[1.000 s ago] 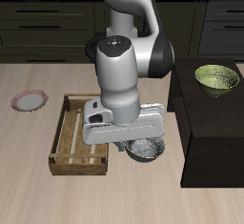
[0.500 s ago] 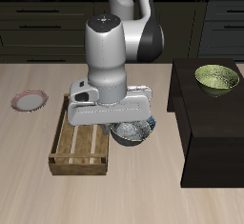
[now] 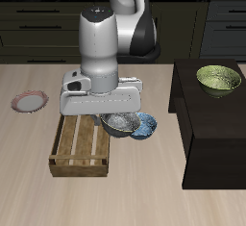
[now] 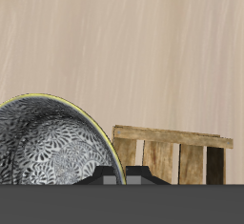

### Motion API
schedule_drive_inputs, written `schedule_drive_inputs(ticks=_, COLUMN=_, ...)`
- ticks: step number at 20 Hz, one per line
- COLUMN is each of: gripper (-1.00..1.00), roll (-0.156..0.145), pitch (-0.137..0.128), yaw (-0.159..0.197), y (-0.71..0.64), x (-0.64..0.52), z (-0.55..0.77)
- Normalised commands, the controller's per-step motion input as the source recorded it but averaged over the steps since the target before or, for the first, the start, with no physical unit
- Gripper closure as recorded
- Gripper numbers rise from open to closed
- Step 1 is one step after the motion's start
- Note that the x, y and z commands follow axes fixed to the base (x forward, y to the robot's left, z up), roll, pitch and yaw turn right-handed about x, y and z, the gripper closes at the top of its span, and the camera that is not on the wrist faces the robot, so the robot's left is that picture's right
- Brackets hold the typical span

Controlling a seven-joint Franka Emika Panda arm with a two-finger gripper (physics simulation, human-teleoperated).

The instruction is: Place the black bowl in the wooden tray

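Note:
The black bowl (image 3: 119, 124), dark outside and speckled silvery-grey inside, hangs from my gripper (image 3: 113, 116) above the table. It is at the edge of the wooden tray (image 3: 81, 145), on the side facing the dark cabinet. The gripper is shut on the bowl's rim, and my hand hides much of the bowl in the exterior view. In the wrist view the bowl's speckled inside (image 4: 52, 147) fills one side. The tray's slatted end (image 4: 176, 153) lies beside it on the table. My fingertips (image 4: 124, 176) show on either side of the bowl's rim.
A blue-patterned bowl (image 3: 146, 126) sits on the table just beside the held bowl. A yellow-green bowl (image 3: 219, 79) stands on the dark cabinet (image 3: 211, 134). A pink-rimmed plate (image 3: 29, 101) lies on the table beyond the tray.
My arm has carried the black bowl sideways from beside the dark cabinet to the tray's edge. The blue-patterned bowl now shows on the table behind it.

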Motion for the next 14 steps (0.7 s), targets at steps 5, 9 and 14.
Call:
schedule_drive_inputs(ticks=5, gripper=1.00, roll=-0.026, pitch=-0.002, yaw=-0.007, y=-0.26, x=-0.17, z=-0.04)
schedule_drive_inputs(ticks=9, gripper=1.00, roll=-0.040, pitch=-0.015, yaw=-0.008, y=-0.28, x=-0.06, z=0.00)
schedule_drive_inputs(ticks=14, gripper=1.00, roll=-0.067, pitch=-0.002, yaw=-0.002, y=-0.46, x=-0.18, z=-0.04)
